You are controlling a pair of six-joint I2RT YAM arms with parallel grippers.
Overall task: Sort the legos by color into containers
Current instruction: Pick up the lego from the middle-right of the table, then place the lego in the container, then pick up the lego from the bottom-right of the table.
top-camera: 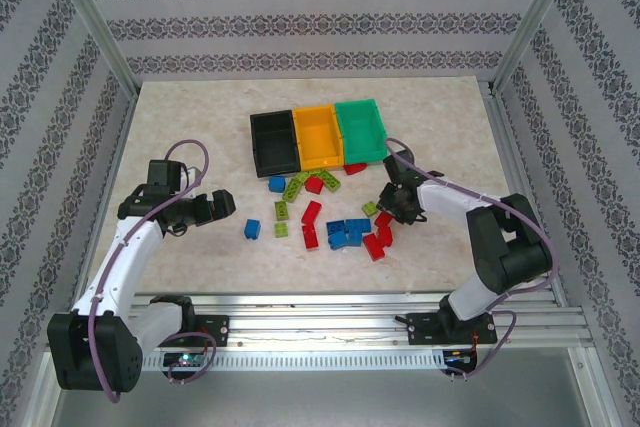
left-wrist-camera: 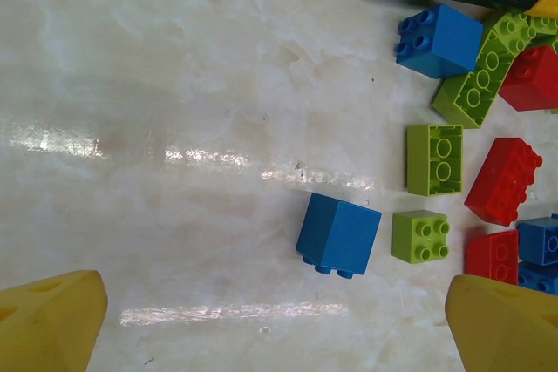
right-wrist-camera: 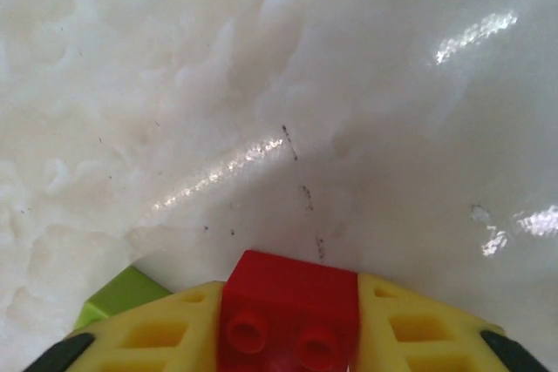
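While pinched between yellow fingers, red brick [right-wrist-camera: 292, 285]: clenched in right gripper [right-wrist-camera: 288, 302], over pale marbled table [right-wrist-camera: 261, 84].
beside that grip: lime brick [right-wrist-camera: 122, 294] poking past one finger.
left gripper [left-wrist-camera: 275, 298]: released, fingers spread wide, holding nothing.
under it: blue brick [left-wrist-camera: 338, 234] tipped on its side.
legos [top-camera: 325, 217]: scattered loose between the arms.
containers: black bin [top-camera: 273, 147], orange-yellow bin [top-camera: 318, 137], teal bin [top-camera: 362, 132], side by side in a row.
in the way: red and lime bricks crowding the bins' near walls.

left gripper [top-camera: 226, 204] wide open (hovering well above the table) | right gripper [top-camera: 398, 207] clamped on red lego [right-wrist-camera: 288, 302]
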